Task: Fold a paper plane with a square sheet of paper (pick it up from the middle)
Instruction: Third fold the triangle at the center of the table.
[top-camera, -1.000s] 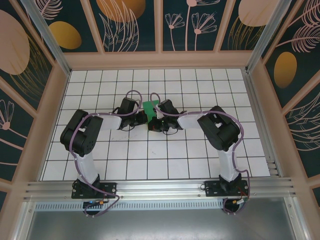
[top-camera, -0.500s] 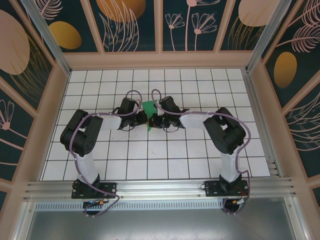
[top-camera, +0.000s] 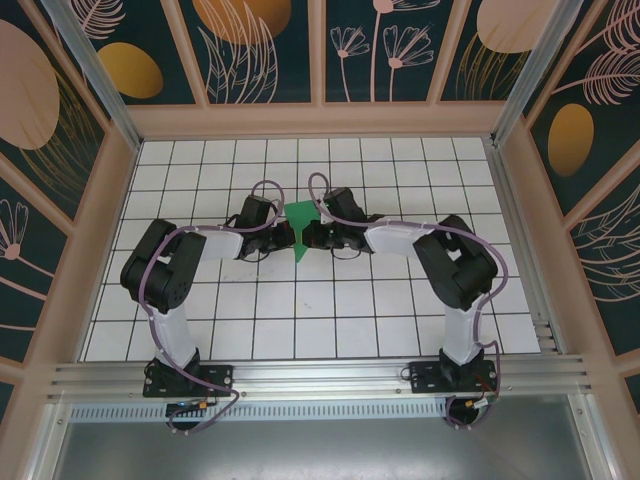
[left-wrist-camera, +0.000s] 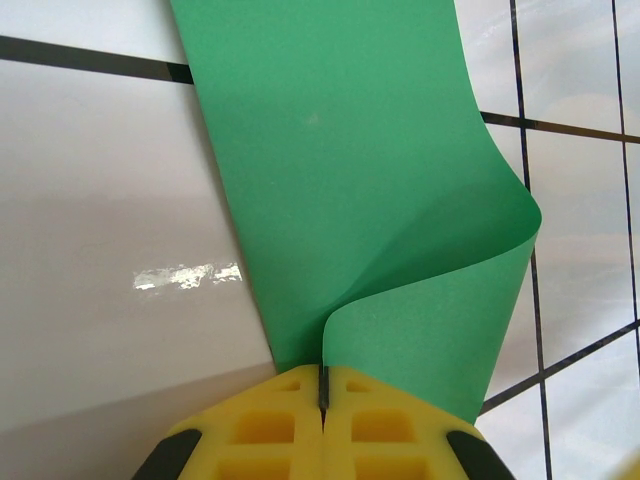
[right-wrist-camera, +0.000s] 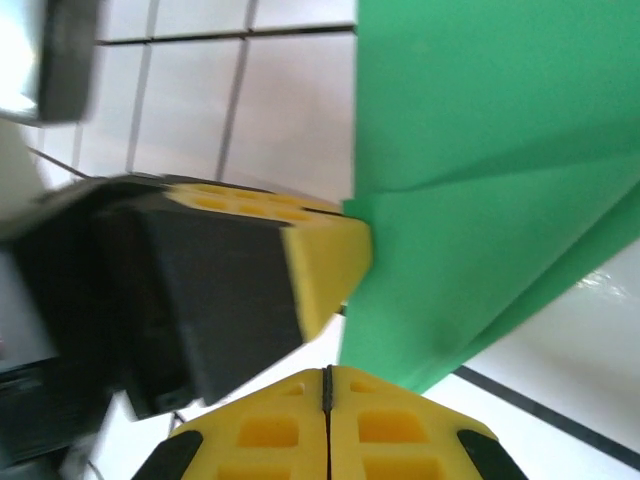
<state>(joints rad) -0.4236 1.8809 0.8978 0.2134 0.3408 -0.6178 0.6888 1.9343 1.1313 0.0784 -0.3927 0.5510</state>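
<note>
Since the square sheet of paper (top-camera: 300, 218) at the worktop's (top-camera: 300, 320) middle is light, floppy and easily creased, you have the left hand (left-wrist-camera: 323, 375) clenched on its curling edge and the right hand (right-wrist-camera: 327, 375) closed beside it, so pinch edges gently.

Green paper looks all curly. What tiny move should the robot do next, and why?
Probably lower the right gripper toward the table to press the curl into a crease. Only the left gripper is shut on the green paper, which bends over in a soft loop, not yet flat.
</note>
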